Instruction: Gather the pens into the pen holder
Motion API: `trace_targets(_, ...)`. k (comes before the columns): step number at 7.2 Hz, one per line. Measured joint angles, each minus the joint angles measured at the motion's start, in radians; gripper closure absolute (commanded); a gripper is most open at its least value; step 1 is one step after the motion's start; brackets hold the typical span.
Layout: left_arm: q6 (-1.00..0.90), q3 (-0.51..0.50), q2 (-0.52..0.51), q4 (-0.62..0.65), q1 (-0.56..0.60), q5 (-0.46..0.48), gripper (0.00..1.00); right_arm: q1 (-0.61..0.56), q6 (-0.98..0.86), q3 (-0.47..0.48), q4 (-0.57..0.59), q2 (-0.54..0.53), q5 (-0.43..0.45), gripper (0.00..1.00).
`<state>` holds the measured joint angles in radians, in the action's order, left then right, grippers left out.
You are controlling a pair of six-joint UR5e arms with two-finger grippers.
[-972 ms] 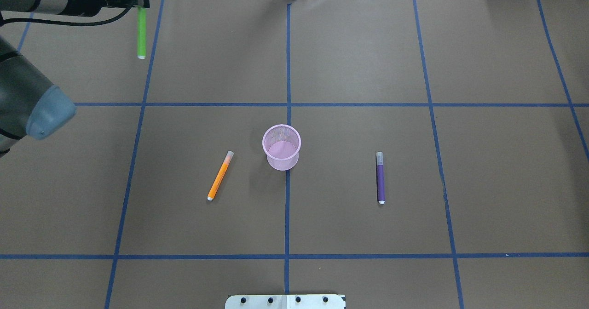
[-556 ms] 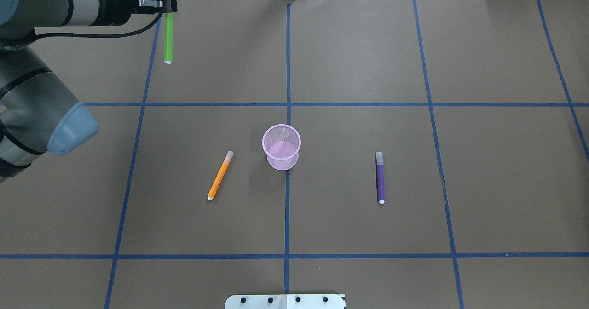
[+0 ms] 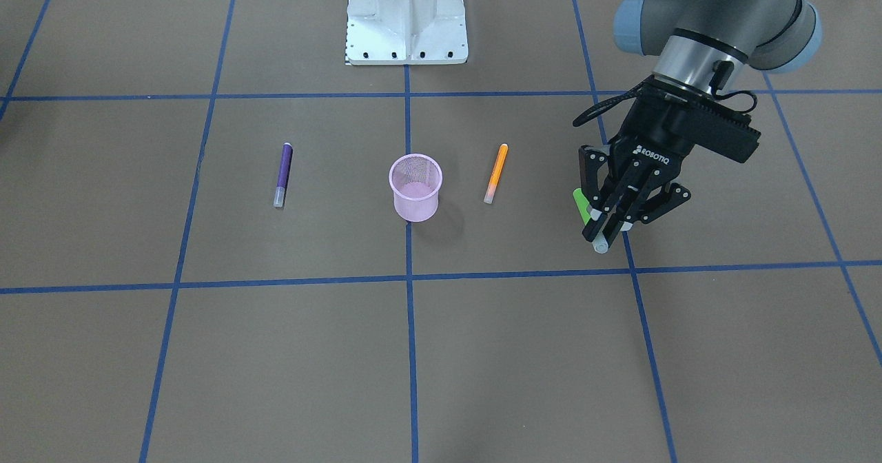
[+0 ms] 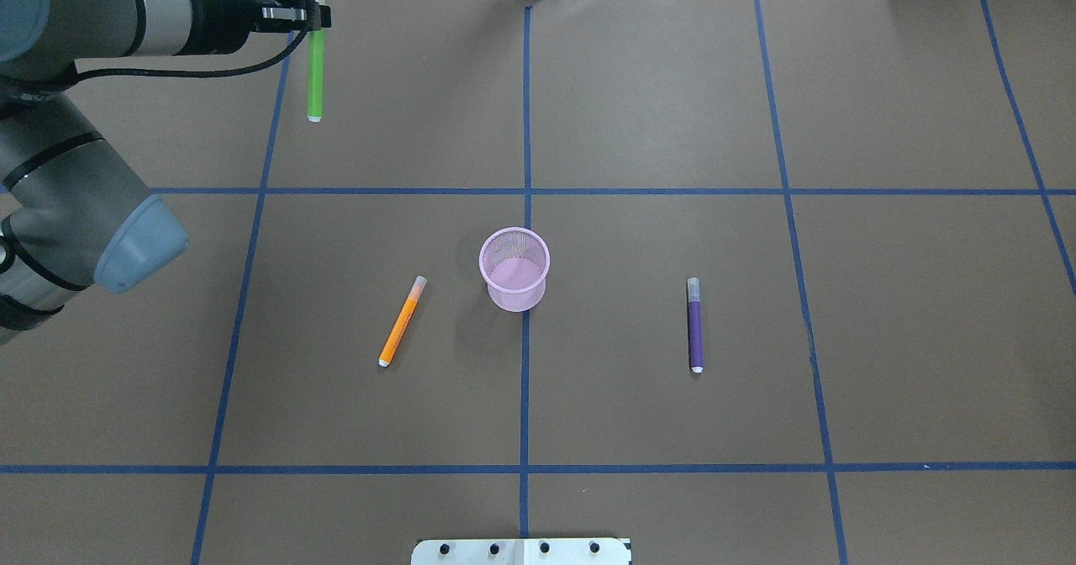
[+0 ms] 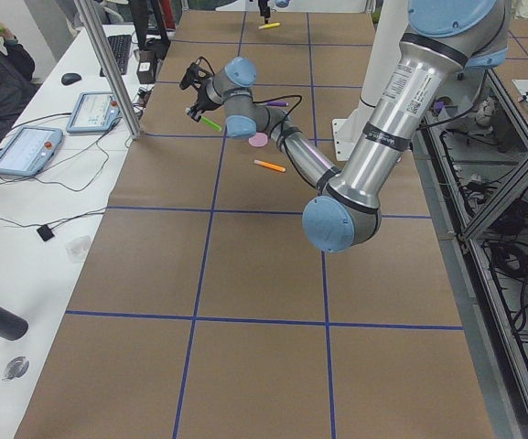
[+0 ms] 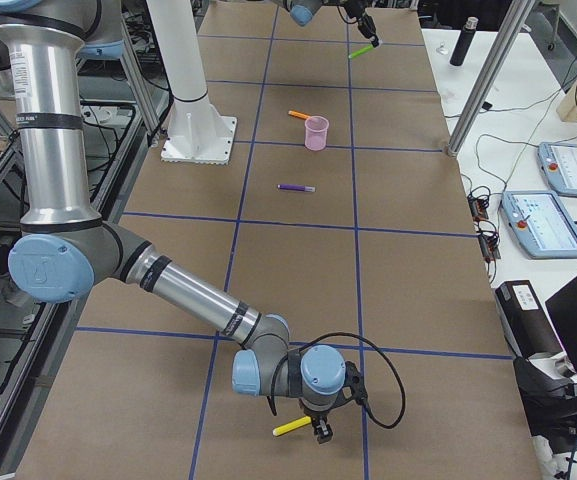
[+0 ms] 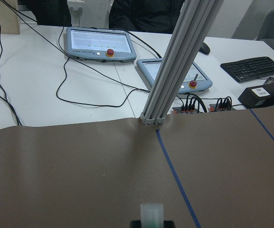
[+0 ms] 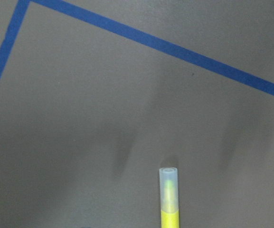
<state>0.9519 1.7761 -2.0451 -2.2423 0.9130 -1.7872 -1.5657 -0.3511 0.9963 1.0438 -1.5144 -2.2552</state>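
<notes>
Over the table (image 4: pixel 437 86), far left, the left claw (image 4: pixel 319 17) — narrowly closed — pinches the green pen (image 4: pixel 315 77) near its cap.

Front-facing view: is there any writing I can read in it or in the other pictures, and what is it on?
"ROBOTIQ": white letters on the black body of the left claw, which grips the green pen.
White label on a black box, left wrist view: too small to read.
Control tablet screen: blurred, unreadable.
</notes>
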Motion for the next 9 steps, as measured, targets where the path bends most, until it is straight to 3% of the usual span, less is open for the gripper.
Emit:
trace_targets(7, -0.006, -0.008, 0.003, -0.001, 0.000, 0.000, 1.00, 0.011, 0.004, -0.109, -0.015, 0.048, 0.014, 0.32)
trace_targets(9, -0.008, -0.008, 0.006, -0.003, 0.000, 0.000, 1.00, 0.023, 0.007, -0.113, -0.013, 0.043, 0.013, 0.40)
